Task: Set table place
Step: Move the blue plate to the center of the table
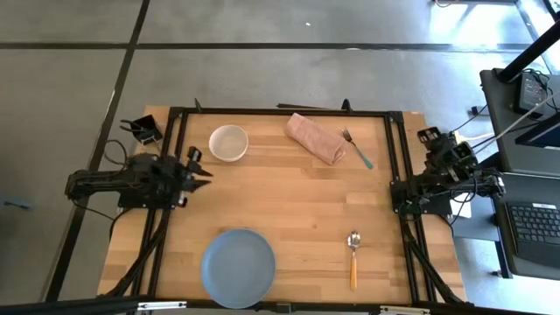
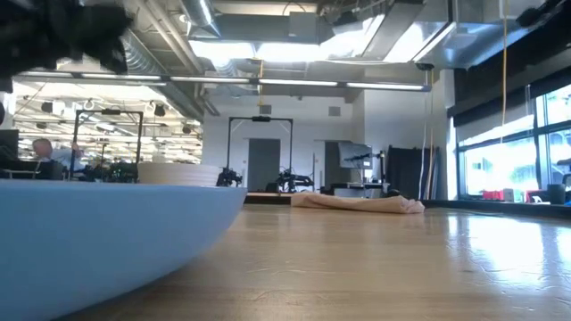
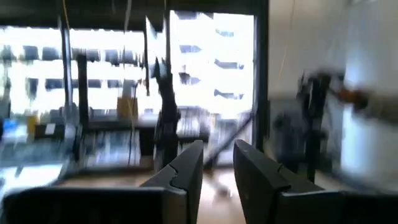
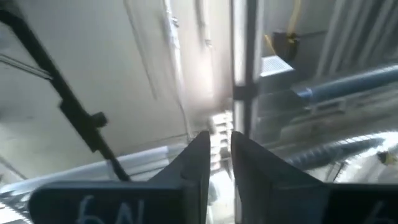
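Note:
The grey-blue plate (image 1: 238, 267) lies flat near the table's near edge and fills the low view's left foreground (image 2: 98, 236). The white bowl (image 1: 228, 142) stands at the far left. The teal-handled fork (image 1: 357, 148) lies at the far right. The orange-handled spoon (image 1: 353, 258) lies near the front right. My left gripper (image 1: 201, 168) hovers over the table's left edge, pointing right, with its fingers (image 3: 186, 171) a narrow gap apart and empty. My right gripper (image 4: 220, 146) is folded back beyond the table's right edge (image 1: 435, 140), pointing up, with a narrow gap and empty.
A folded pinkish cloth (image 1: 315, 138) lies at the far middle, just left of the fork, and also shows in the low view (image 2: 357, 203). The black metal frame (image 1: 398, 175) edges the wooden table (image 1: 297, 210). A desk with a laptop (image 1: 534, 227) stands off the right side.

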`<action>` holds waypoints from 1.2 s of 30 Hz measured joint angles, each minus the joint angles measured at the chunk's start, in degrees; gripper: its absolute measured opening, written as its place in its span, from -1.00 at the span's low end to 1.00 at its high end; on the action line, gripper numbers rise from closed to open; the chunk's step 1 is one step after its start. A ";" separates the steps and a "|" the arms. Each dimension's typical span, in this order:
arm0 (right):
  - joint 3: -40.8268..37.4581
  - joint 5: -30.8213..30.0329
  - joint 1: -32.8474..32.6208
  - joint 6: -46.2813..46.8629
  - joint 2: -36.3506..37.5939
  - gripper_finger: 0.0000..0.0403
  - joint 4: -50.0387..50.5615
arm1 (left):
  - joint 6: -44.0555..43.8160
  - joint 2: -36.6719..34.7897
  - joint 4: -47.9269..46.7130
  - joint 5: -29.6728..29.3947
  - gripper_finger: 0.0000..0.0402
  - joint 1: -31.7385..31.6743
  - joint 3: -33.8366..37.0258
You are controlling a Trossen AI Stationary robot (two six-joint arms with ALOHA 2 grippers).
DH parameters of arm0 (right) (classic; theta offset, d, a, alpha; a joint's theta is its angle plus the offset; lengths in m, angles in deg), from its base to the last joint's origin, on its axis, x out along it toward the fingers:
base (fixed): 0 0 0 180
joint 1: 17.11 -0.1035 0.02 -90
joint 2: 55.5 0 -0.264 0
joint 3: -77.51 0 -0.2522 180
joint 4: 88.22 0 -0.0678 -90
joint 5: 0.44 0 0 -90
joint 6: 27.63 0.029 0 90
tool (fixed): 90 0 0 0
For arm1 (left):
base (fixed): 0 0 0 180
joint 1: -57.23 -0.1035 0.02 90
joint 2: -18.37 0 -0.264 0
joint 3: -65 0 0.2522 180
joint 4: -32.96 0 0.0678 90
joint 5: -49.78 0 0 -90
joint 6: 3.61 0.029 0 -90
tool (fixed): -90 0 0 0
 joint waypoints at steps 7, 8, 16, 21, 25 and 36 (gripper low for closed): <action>13.48 18.52 0.00 -5.93 -10.63 -0.66 0.24 | -2.40 0.12 4.04 2.35 -0.59 0.00 -8.39; 16.23 19.89 0.00 -7.03 -13.23 -0.66 0.60 | -2.56 0.66 -0.54 2.45 -0.59 0.00 -11.44; 43.42 17.50 -0.01 -1.90 -36.59 -0.66 30.79 | -2.63 11.84 -27.42 8.58 -0.59 0.00 -40.10; 57.41 12.95 -0.02 7.44 -50.70 -0.66 63.48 | -2.67 18.36 -33.23 9.34 -0.59 0.00 -54.66; 62.89 9.62 0.00 11.23 -61.19 -0.66 75.47 | -2.65 19.12 -33.24 13.38 -0.59 0.00 -61.08; 68.78 31.79 0.79 26.37 -84.47 -0.66 63.90 | -4.90 18.93 -31.58 14.74 -0.59 0.00 -68.98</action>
